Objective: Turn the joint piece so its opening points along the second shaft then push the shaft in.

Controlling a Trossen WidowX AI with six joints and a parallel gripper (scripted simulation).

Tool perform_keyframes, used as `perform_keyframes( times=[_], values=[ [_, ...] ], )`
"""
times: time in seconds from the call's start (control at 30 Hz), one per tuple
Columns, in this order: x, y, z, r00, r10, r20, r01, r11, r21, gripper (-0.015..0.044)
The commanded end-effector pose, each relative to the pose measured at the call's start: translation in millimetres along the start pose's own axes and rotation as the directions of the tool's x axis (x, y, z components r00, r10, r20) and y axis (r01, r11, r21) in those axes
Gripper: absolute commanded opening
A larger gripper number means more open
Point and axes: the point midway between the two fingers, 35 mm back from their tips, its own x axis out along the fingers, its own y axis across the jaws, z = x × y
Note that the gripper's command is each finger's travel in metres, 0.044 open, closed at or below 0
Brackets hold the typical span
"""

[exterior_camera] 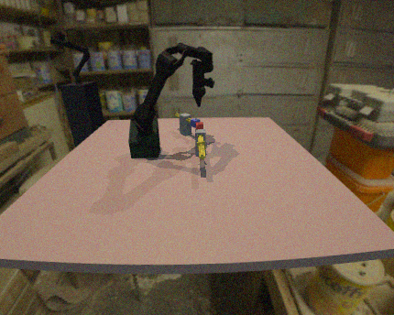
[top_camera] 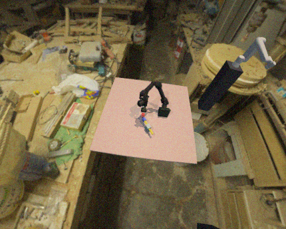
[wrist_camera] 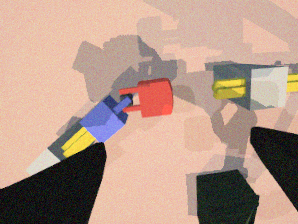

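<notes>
The red joint piece (wrist_camera: 156, 97) (top_camera: 143, 114) (exterior_camera: 199, 125) hangs by its arms on the blue hinge part (wrist_camera: 104, 120) (exterior_camera: 194, 122) of the first yellow shaft (wrist_camera: 79, 142). That shaft sits in its block (wrist_camera: 44, 163) (exterior_camera: 185, 124). In the wrist view the joint piece's far end faces the second yellow shaft (wrist_camera: 229, 88) (exterior_camera: 201, 146), roughly in line with it, with a gap between them. That shaft passes through the second block (wrist_camera: 269, 87). My gripper (wrist_camera: 178, 141) (exterior_camera: 198, 104) is open and empty, above the parts. It hides the second block in the top view.
The arm's dark base (top_camera: 163, 112) (exterior_camera: 144, 142) stands beside the parts on the pink table top (top_camera: 124, 140) (exterior_camera: 125, 238). Shadows of the arm fall across the table. A dark pedestal with another arm stands beyond the table's edge.
</notes>
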Motion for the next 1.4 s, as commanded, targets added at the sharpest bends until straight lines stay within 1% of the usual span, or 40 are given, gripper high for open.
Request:
perform_keyframes(
  times=[0.0,0.3,0.6,1.0,1.37],
  values=[
    [-4,-1,0,1.000,0.010,-0.004,-0.010,1.000,-0.007,0.0440],
    [7,-19,4,0.994,0.101,-0.044,-0.087,0.962,0.261,0.0440],
    [19,-37,7,0.977,0.201,-0.069,-0.135,0.837,0.531,0.0440],
    [35,-61,9,0.942,0.329,-0.070,-0.135,0.561,0.817,0.0440],
    [49,-81,7,0.900,0.435,-0.040,-0.073,0.240,0.968,0.0440]
  ],
)
